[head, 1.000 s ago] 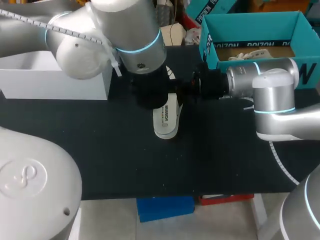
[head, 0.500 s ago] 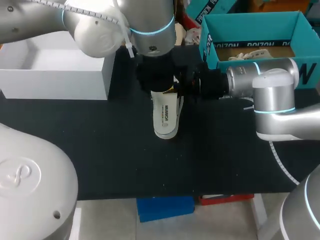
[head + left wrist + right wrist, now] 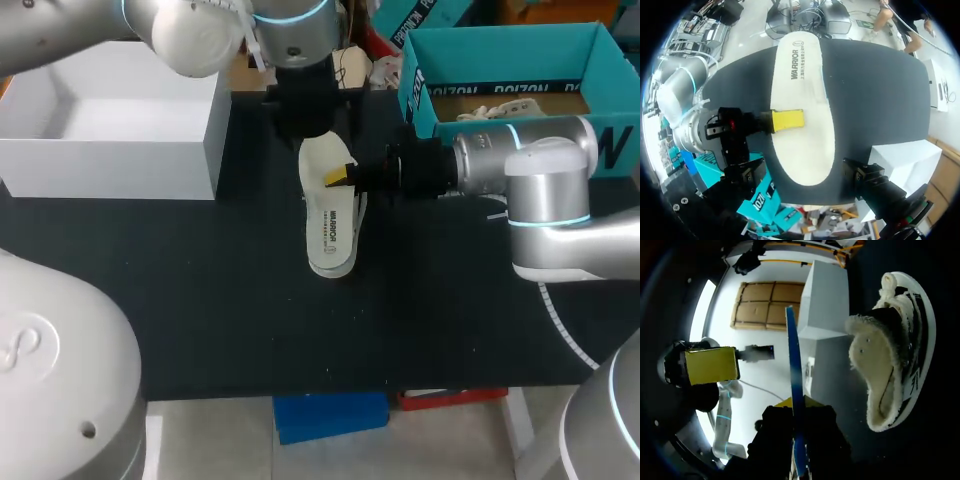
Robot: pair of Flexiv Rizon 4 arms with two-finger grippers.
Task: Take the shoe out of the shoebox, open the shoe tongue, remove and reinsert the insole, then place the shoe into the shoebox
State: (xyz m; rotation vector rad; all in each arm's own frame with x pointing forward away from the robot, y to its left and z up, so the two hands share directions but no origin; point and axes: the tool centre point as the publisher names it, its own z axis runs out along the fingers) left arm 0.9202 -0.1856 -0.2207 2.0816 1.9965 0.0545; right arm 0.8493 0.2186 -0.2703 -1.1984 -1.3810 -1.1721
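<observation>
Desk (image 3: 200,300): flat, under a matt black sheet, bare along the near edge.

Insole (image 3: 330,225) at mid-desk: thin, flat, cream-white, smooth on top, rounded at both ends. Narrow end nearest, broad end farthest, dark print toward the narrow end. Edge blue as seen from the right wrist. Held level above the desk, out of the shoe.

Right fingers (image 3: 338,177): yellow-tipped, set narrow, clamped on the insole's right edge from above and below, toward its broad half. Right arm (image 3: 520,170) behind them: smooth silver-grey tube with a glowing cyan ring and a black wrist section, entering from the right.

Shoe (image 3: 900,355): out of the shoebox, upright on the desk directly under the insole, not touching it. White upper, pale fleecy lining bulging at the collar, white sole with a dark side stripe, laces bunched at one end. In the head view almost wholly covered by the insole, only a sliver along its right side on show.

Left fingers (image 3: 871,179): dark, blocky, spread wide, empty, raised over the insole's broad end and clear of it. Left arm (image 3: 290,30) above, silver, hiding the desk's far edge there.

White box (image 3: 110,170) far left: rigid, open-topped, plain matt walls, well apart from the insole.

Shoebox (image 3: 500,62) far right: teal card, open, brown floor, pale crumpled matter inside, kind not discernible. Near wall partly masked by the right arm.
</observation>
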